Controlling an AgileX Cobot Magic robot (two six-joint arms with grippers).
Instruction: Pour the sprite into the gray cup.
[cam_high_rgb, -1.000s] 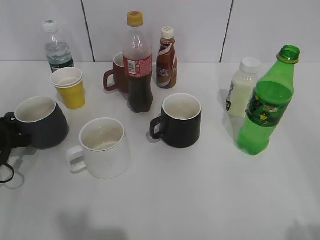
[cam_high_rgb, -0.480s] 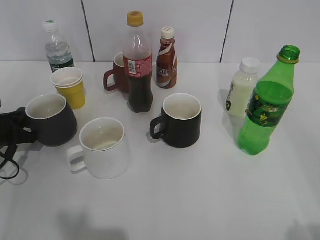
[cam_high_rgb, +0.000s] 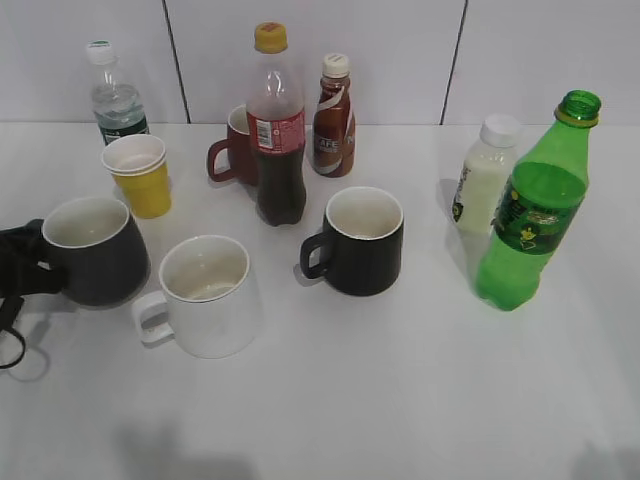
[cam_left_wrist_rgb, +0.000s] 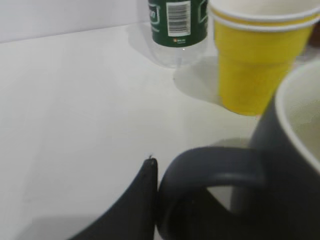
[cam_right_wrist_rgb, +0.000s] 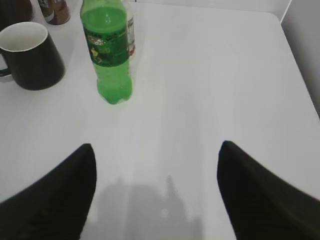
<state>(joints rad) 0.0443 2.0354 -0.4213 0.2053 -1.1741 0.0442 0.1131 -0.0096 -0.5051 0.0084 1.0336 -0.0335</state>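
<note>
Gray cup (cam_high_rgb: 92, 249): your left claw (cam_left_wrist_rgb: 150, 200) clamps its handle, seen by the wrist and from above. Right claw (cam_right_wrist_rgb: 155, 187) gapes, sprite (cam_right_wrist_rgb: 108, 55) ahead-left.

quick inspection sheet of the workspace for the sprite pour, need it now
surface: white table, dry, no spill seen
job's things: sprite upright at right, cap off, untouched; gray cup upright at left, empty
clutter: white mug, black mug, cola bottle, brown mug, coffee bottle, yellow cups, water bottle, white milk bottle
grippers: left gripper closed on the cup's handle; right gripper open, short of the sprite
cables: dark loop at left edge
surroundings: white tiled wall
</note>
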